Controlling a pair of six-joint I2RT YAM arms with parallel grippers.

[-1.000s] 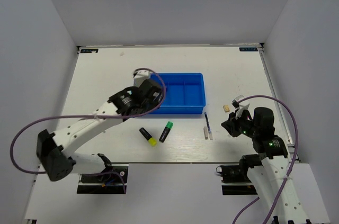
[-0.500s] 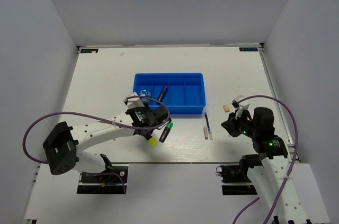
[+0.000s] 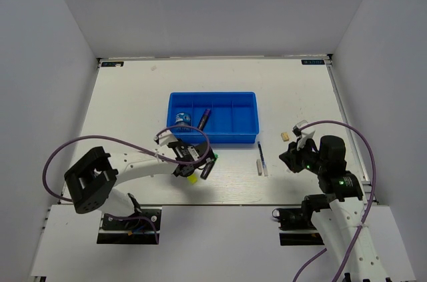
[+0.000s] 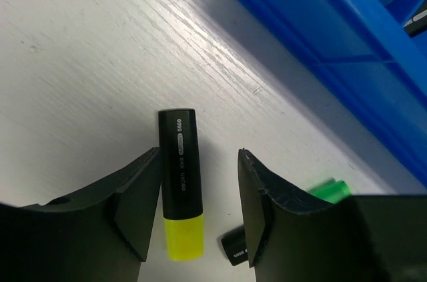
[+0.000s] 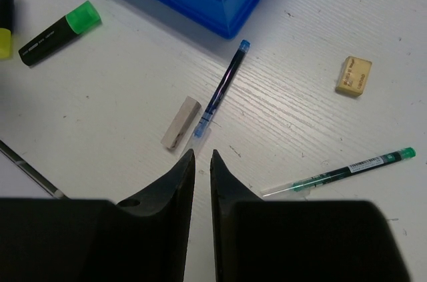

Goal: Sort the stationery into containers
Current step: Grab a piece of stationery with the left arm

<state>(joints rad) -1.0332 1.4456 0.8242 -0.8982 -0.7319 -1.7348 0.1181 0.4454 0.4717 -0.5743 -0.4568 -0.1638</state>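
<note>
Fingers of your left end effector (image 4: 199,155) stand apart, straddling the yellow-capped highlighter (image 4: 180,185). That highlighter lies flat on the desk (image 4: 80,62), just near of the blue tray (image 4: 347,35). Your left finger sits right against the barrel, though the wrist view does not show whether it touches. The right finger stands clear of it, and nothing is gripped. Just right of this highlighter lies the green-capped highlighter (image 5: 59,32), also on the desk, with its cap pointing toward the tray.

Inside the tray you have two items in the left half. The small blue-white bottle (image 3: 183,119) is at the left end and the purple-capped highlighter (image 3: 203,119) lies just right of it. You cannot tell from above which dividers separate them.

Your right end effector (image 5: 200,159) hovers over the right side of the desk. Its fingers are drawn almost together with only a slit between them, and they hold nothing. Ahead of it, the short white stick (image 5: 181,122) and a blue pen (image 5: 222,89) lie close beside each other, near of the tray's right corner. The beige eraser (image 5: 353,76) sits farther right. A thin green-capped pen (image 5: 340,171) lies near of the eraser.
</note>
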